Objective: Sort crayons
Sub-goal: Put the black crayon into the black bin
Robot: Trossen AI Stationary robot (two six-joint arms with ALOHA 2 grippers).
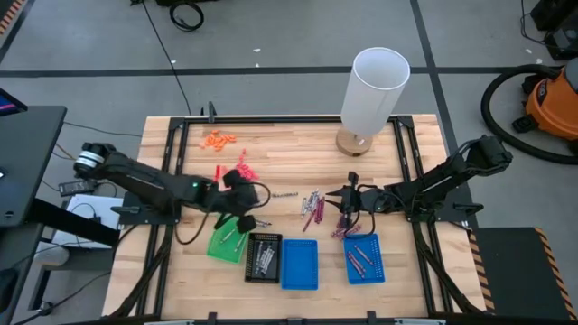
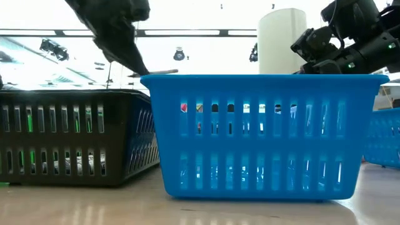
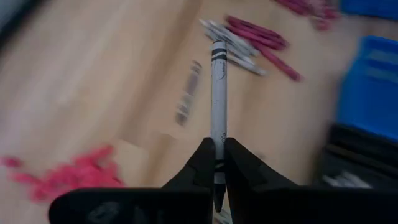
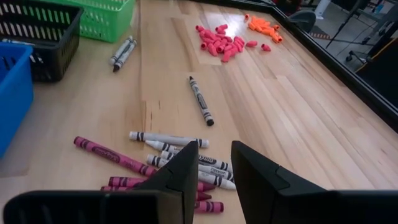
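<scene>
My left gripper [image 3: 216, 163] is shut on a silvery-grey crayon [image 3: 217, 93] above the table, between the pink erasers and the black tray [image 1: 263, 256]; the low view shows the crayon [image 2: 160, 72] sticking out past the finger. My right gripper [image 4: 214, 168] is open over the pile of grey crayons [image 4: 168, 140] and magenta crayons [image 4: 112, 155] lying flat on the wood, and touches none of them. The pile [image 1: 314, 206] lies between the two grippers. A single dark crayon [image 4: 201, 99] and two grey ones [image 4: 122, 53] lie apart from it. My left gripper pinches the grey crayon between its two fingers near the crayon's rear end [image 3: 217, 144]. The crayon runs along the fingers and sticks out ahead of them toward the table's right. It is lifted clear of the table.
The green tray [image 1: 226, 242], the black tray, a blue tray [image 1: 300, 264] and a second blue tray [image 1: 364, 258] holding magenta crayons stand along the near side. Pink erasers [image 4: 221, 40] and orange erasers [image 4: 261, 26] lie at the far left. A white cylinder [image 1: 375, 88] stands at the far edge.
</scene>
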